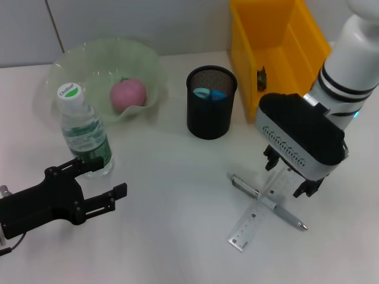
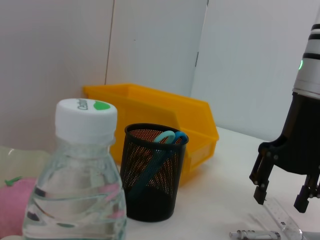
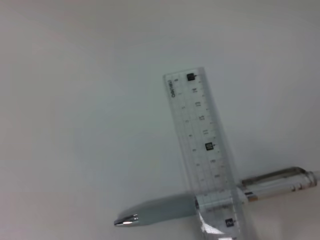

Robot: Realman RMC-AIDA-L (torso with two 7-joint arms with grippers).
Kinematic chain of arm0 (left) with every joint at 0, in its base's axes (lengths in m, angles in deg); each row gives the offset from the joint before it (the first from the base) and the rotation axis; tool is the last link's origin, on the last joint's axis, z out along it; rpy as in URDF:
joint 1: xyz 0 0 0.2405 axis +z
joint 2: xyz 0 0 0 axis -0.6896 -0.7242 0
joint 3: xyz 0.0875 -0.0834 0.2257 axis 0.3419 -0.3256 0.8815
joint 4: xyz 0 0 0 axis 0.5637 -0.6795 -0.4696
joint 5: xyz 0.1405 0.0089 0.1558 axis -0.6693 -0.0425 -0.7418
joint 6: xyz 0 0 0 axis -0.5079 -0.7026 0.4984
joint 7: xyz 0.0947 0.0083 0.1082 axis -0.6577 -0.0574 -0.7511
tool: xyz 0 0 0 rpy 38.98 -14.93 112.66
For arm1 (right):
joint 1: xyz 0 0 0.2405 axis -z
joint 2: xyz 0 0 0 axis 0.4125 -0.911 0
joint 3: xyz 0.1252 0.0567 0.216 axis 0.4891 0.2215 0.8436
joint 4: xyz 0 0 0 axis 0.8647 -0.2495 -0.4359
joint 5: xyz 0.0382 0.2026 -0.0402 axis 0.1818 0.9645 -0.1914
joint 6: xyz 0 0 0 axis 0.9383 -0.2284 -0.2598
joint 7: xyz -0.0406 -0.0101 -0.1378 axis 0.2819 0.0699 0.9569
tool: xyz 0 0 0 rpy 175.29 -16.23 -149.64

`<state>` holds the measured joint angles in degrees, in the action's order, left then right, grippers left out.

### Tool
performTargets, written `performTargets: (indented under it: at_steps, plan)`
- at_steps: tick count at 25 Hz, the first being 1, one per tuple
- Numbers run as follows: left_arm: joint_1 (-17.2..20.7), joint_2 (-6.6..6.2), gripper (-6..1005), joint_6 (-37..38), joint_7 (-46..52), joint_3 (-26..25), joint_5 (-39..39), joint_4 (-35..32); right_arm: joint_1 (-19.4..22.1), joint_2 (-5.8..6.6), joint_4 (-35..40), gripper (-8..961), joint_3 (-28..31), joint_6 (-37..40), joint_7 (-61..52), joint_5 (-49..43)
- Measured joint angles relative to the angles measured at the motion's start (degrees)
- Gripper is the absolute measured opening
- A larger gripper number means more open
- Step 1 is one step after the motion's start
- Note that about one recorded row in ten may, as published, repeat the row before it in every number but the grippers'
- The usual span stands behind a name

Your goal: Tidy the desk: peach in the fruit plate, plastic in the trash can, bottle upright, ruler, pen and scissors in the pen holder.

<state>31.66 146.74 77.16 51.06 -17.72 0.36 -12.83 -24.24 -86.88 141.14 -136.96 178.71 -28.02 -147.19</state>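
Clear plastic ruler (image 1: 259, 210) crossed with pen (image 1: 267, 201) near front right of table (image 1: 172, 236), touching where they overlap. Right gripper (image 1: 288, 174) directly over ruler's far end, fingers apart, nothing held. Risk: closing on the overlap grabs both, or flat ruler slips off the fingertips and skates toward the front edge; pen could roll if nudged. Mesh pen holder (image 1: 211, 102) mid-table, scissors (image 1: 209, 93) already inside, so less room for ruler; tall ruler tipping the holder looks possible. Yellow bin (image 1: 275, 47) at far right corner just beside holder, tight lift path between them. Water bottle (image 1: 84, 129) upright at left, peach (image 1: 128, 94) in green fruit plate (image 1: 71, 65) at far left. Left gripper (image 1: 100, 189) parked near front left edge, just beside bottle, fingers apart; stray move could topple it. Open room across table centre and front.
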Motion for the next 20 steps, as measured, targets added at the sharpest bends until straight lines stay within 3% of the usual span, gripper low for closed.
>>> performTargets:
  at_steps: [20]
  plan:
    - [0.36, 0.09, 802, 0.12, 0.11, 0.00, 0.04, 1.39, 0.36, -0.18, -0.03, 696, -7.39, -1.81, 0.00, 1.91]
